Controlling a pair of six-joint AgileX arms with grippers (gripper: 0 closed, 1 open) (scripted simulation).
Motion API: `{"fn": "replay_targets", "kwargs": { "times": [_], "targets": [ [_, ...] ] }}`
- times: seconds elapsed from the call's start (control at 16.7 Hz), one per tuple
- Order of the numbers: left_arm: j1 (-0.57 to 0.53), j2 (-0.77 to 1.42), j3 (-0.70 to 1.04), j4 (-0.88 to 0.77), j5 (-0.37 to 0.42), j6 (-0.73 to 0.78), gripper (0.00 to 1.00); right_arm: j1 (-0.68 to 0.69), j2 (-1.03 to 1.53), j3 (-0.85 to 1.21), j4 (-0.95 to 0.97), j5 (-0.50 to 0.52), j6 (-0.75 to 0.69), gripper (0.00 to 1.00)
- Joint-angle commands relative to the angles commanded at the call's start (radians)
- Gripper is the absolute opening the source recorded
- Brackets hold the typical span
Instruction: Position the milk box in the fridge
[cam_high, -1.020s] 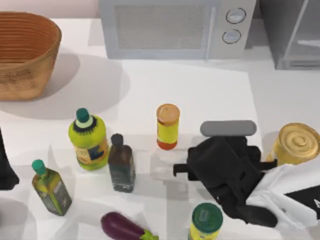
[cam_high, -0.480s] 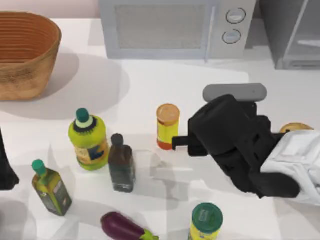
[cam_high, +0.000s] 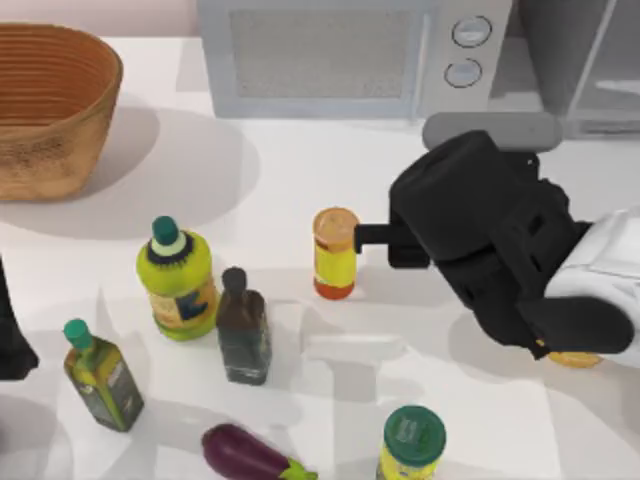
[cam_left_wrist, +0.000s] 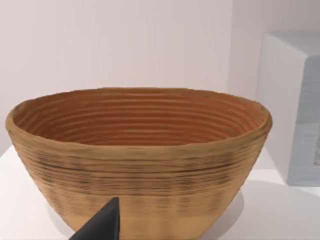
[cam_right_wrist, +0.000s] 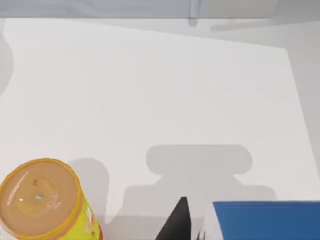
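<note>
Since a second ago my right end effector (cam_high: 520, 250) has carried the clamped milk box (cam_right_wrist: 262, 220) toward the fridge (cam_high: 585, 65); I risk clipping the microwave (cam_high: 350, 55).

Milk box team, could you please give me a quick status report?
Right gripper shut on milk box, carried above the table near the microwave. Fridge at the top view's far right. Left arm parked at left edge. Path ahead open.

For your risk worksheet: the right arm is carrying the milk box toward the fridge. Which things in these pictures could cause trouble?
1. The large dark grey fridge seems to have its pale framed front open, but the blue-topped milk box at the right gripper might hit it.
2. The light grey microwave beside the route could be clipped.
3. The yellow orange-lidded can sits close to the arm.
</note>
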Motion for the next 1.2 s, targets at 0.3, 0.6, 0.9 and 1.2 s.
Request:
{"fn": "replay_targets", "kwargs": {
  "times": [0.3,0.6,0.9,1.2],
  "targets": [
    [0.0,0.0,0.0,0.0,0.0,0.0,1.0,0.004,0.004,-0.003,0.001,-0.002,0.001,0.0],
    [0.0,0.0,0.0,0.0,0.0,0.0,1.0,-0.103,-0.14,-0.106,0.016,-0.046,-0.077,0.0],
    [0.0,0.0,0.0,0.0,0.0,0.0,1.0,-0.33,-0.53,-0.351,0.087,-0.183,-0.24,0.0],
    [0.0,0.0,0.0,0.0,0.0,0.0,1.0,-0.588,-1.028,-0.631,0.169,-0.39,-0.415,0.0]
  ]
}}
